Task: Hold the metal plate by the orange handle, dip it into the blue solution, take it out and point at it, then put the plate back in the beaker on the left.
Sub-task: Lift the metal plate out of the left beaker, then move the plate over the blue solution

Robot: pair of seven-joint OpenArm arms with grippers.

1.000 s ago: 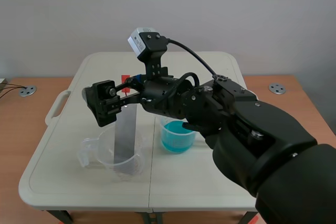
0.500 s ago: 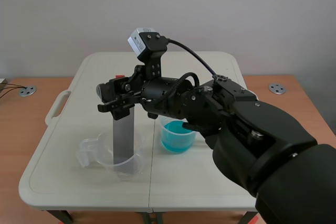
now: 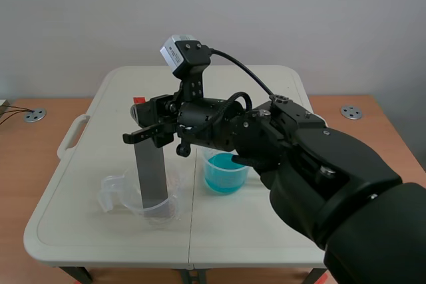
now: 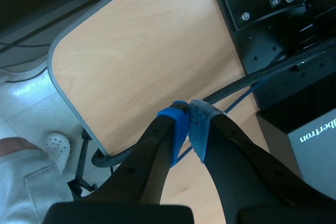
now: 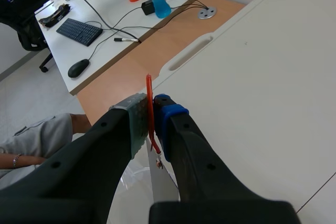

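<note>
Right claw pinches the orange handle; plate hangs upright, lower end inside the clear beaker. Blue beaker sits at its 3 o'clock. Left claw is pressed together, empty. Risk: the thin handle slips, or the plate snags and tips the clear beaker on lift-out.

A plain pale grey wall rises behind the cream plastic folding worktop, which has a handle slot in its left edge. Light-brown wooden desktops flank it, each with a round metal cable grommet. Off to one side stands a white desk bearing a black keyboard and a black mouse. The pale tiled floor is glossy under even light.
</note>
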